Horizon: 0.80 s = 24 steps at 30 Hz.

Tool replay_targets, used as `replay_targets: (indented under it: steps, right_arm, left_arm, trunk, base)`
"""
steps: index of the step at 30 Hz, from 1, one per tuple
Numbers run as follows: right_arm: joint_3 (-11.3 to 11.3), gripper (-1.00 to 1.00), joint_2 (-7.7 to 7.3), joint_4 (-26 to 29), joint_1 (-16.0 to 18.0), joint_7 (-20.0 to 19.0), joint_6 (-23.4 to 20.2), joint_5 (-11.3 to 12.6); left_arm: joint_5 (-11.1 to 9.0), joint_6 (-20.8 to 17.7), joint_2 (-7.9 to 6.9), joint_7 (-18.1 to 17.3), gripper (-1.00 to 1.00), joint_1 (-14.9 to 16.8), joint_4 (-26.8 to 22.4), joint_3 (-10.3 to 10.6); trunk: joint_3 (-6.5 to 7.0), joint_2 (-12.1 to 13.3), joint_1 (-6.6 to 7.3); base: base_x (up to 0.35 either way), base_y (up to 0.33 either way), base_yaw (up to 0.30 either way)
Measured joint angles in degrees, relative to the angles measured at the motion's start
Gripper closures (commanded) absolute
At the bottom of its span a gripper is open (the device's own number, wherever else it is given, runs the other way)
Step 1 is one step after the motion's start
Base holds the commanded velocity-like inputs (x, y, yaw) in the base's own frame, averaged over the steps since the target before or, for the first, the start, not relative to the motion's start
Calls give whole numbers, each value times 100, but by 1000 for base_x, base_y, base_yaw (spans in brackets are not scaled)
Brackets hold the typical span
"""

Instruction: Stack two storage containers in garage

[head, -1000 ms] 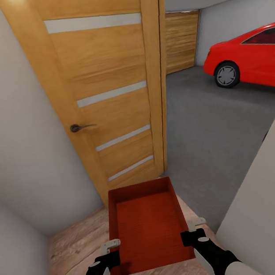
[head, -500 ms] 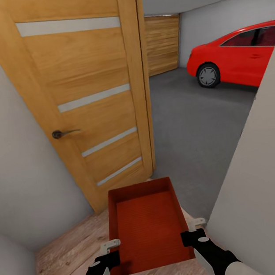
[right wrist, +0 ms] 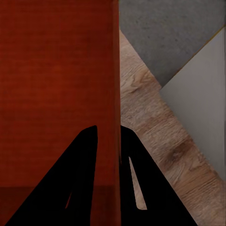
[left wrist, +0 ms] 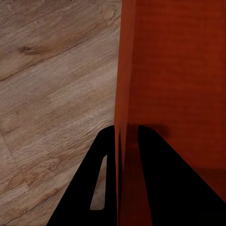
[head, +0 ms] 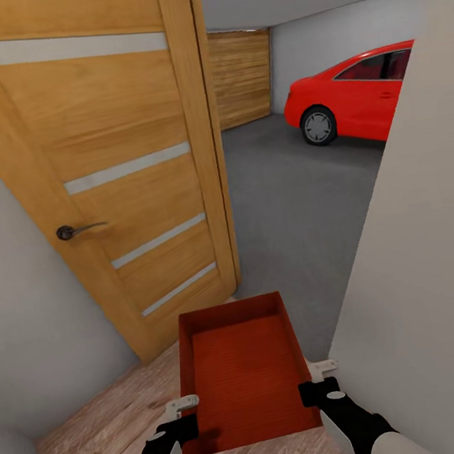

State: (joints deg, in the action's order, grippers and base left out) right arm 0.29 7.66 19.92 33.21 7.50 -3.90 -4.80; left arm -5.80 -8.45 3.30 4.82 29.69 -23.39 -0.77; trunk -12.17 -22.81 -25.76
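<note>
Orange-red container [head: 244, 375] just short of doorway; door [head: 106, 166] left, wall [head: 428, 282] right.

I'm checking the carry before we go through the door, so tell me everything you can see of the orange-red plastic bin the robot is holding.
The orange-red shallow rectangular plastic bin is open-topped and empty, with a finely ribbed bottom and low straight walls. It is held about level above the light wood plank floor, long axis pointing toward the garage doorway. The left gripper pinches its left wall and the right gripper its right wall, one finger inside, one outside. Nothing else touches it.
</note>
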Motion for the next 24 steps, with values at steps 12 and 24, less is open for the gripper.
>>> replay_targets:
  steps: [12, 24]
  right_arm:
    - [4, 100, -1, 16, 0, -5, -8, -3]
    - [6, 100, -1, 20, 0, -2, -8, -2]
  left_arm:
    - [-9, 3, 0, 2, 100, 0, -6, 1]
    - [-9, 3, 0, 0, 100, 0, -9, 1]
  trunk:
    - [0, 0, 0]
    - [0, 0, 0]
  base:
    - [0, 88, -5]
    - [0, 94, 0]
